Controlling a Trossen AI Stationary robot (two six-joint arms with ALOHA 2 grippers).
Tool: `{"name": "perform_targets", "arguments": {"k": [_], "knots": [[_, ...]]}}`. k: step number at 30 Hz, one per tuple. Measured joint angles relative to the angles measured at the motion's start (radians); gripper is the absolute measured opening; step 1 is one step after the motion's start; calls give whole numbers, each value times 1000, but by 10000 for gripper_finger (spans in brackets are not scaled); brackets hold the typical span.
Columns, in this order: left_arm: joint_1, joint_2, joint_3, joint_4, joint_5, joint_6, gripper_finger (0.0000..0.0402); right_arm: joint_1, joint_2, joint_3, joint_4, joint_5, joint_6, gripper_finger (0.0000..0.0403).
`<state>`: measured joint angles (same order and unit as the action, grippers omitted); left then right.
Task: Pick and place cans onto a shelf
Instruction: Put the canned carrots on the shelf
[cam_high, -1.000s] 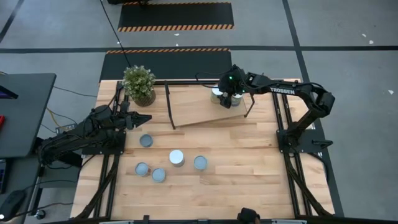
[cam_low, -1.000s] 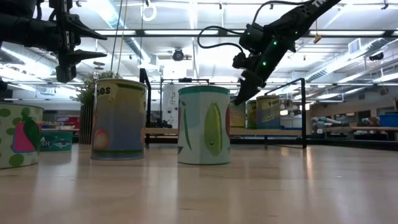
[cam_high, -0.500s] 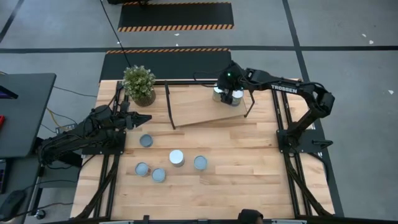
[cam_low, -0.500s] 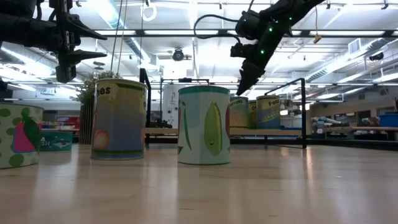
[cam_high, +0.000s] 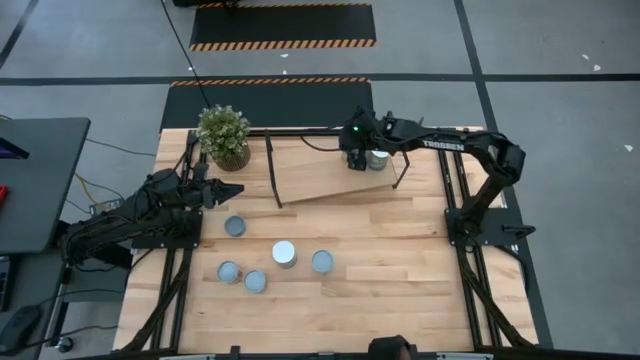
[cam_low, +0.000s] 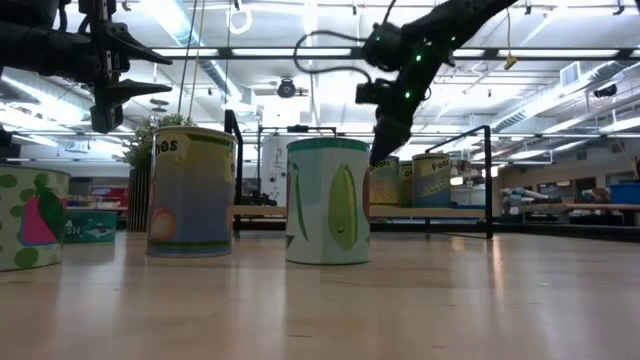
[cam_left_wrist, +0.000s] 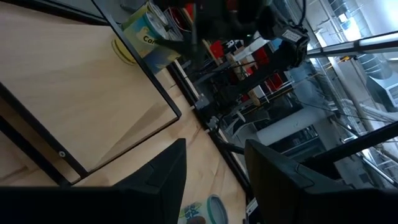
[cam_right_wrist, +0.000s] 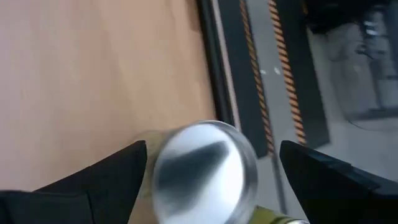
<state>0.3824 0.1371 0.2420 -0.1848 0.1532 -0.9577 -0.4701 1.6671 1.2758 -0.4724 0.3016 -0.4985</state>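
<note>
The shelf (cam_high: 318, 172) is a light plywood board on black rod ends at the table's far side. Cans (cam_high: 377, 158) stand on its right part, their labels showing in the low view (cam_low: 432, 181). My right gripper (cam_high: 355, 158) hovers above them, open and slanting down. In the right wrist view its fingers (cam_right_wrist: 118, 180) stand wide on either side of one silvery can top (cam_right_wrist: 205, 169) without touching it. Several more cans (cam_high: 284, 253) stand upright on the tabletop. My left gripper (cam_high: 226, 190) waits open at the table's left, level, holding nothing.
A potted plant (cam_high: 223, 136) stands at the far left corner beside the shelf's left rod end (cam_high: 271, 172). The loose cans cluster left of the table's middle (cam_high: 235, 227), (cam_high: 321, 261), (cam_high: 229, 271). Bare wood lies at the near right (cam_high: 400, 280).
My right gripper has lifted off the cans on the shelf, drifted a little toward the table's left, and rolled its wrist. The cans have stayed on the shelf.
</note>
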Motion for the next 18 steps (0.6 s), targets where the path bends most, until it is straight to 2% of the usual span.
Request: {"name": "perform_targets", "arguments": {"k": [3,18], "knots": [[0,0,0,0,0,0,169,6,22,0,-10,70,-6,374],[0,0,0,1,0,1,169,10,8,0,-133,203,-6,374]]}}
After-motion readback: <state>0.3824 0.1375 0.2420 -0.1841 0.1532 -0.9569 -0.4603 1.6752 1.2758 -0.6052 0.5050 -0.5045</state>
